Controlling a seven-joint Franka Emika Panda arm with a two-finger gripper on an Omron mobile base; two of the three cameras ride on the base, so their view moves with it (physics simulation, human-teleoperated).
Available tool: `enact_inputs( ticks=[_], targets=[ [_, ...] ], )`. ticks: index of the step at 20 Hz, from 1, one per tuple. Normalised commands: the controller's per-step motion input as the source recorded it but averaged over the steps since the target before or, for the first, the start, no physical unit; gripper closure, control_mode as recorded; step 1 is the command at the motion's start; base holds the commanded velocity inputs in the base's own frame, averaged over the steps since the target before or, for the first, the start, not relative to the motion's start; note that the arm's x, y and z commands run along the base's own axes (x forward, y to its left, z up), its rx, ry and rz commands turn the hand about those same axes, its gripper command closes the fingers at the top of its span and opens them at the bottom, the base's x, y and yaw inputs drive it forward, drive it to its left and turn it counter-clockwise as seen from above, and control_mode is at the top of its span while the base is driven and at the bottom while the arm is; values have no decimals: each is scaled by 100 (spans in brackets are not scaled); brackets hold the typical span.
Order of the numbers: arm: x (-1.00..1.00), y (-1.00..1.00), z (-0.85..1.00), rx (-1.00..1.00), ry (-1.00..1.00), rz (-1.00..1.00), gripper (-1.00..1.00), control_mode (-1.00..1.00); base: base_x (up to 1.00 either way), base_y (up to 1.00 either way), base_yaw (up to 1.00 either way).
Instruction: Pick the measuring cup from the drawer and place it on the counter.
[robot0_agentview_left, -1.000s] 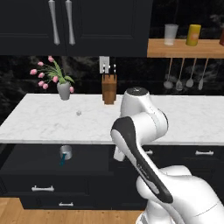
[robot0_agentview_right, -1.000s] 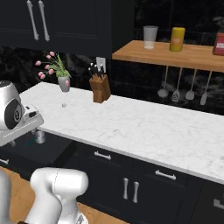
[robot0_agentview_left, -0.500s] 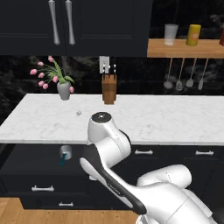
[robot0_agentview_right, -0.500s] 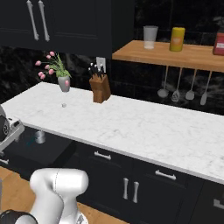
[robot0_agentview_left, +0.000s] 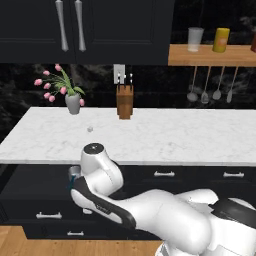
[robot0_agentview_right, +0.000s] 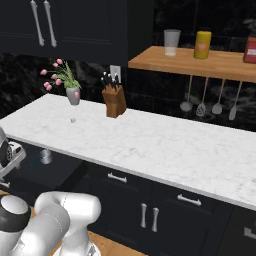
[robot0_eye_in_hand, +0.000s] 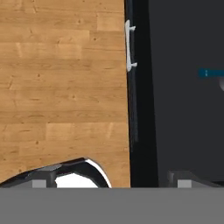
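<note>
Below the edge of the counter (robot0_agentview_right: 150, 145), the drawer (robot0_eye_in_hand: 183, 109) stands pulled out, and the measuring cup (robot0_agentview_right: 45, 156) sits inside it on the dark floor, its teal handle (robot0_eye_in_hand: 211, 73) poking in at the right edge of the hand view while the grey bowl is mostly cut off there. Looking down, the hand camera straddles the drawer front, with its silver bar handle (robot0_eye_in_hand: 129, 46) over the wooden floor (robot0_eye_in_hand: 61, 87) on one side and the dark interior on the other. Both finger tips show only as stubs at the bottom, set wide apart, so the gripper (robot0_eye_in_hand: 111, 179) reads as spread and holding nothing. My judgement is that the hand is badly offset from the cup; descending from here could drive one finger onto the drawer's front panel. Another risk is that a grab at the thin handle alone may let the cup swivel or slip when lifted.
</note>
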Motion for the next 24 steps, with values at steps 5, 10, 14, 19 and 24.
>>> enact_inputs(
  ticks=[5, 10, 14, 19, 24],
  targets=[
    [42, 18, -20, 0, 0, 2, -100, -100, 0, 0, 0],
    [31, 3, -41, -7, 4, 5, -100, -100, 0, 0, 0],
    [35, 2, -40, -5, 3, 5, -100, -100, 0, 0, 0],
    [25, 0, -34, -3, 0, 5, -100, -100, 0, 0, 0],
    [1, 0, -33, -4, 1, 7, -100, -100, 0, 0, 0]
  ],
)
